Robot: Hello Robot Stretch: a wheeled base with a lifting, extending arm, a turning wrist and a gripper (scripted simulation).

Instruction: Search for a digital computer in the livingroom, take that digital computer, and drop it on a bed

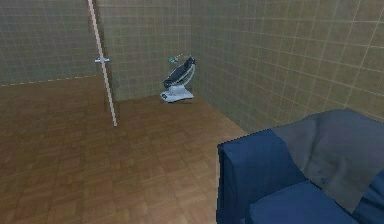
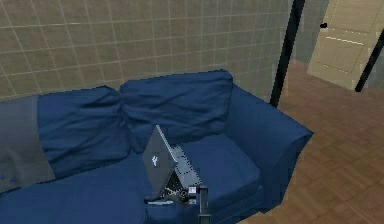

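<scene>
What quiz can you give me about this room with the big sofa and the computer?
1. Pick one: what colour is the sofa? A) red B) blue C) green
2. True or false: a grey blanket lies over one end of the sofa.
3. Short answer: what open, silver-grey thing shows just above the gripper in the arm side view?

Key:
1. B
2. True
3. The laptop
</scene>
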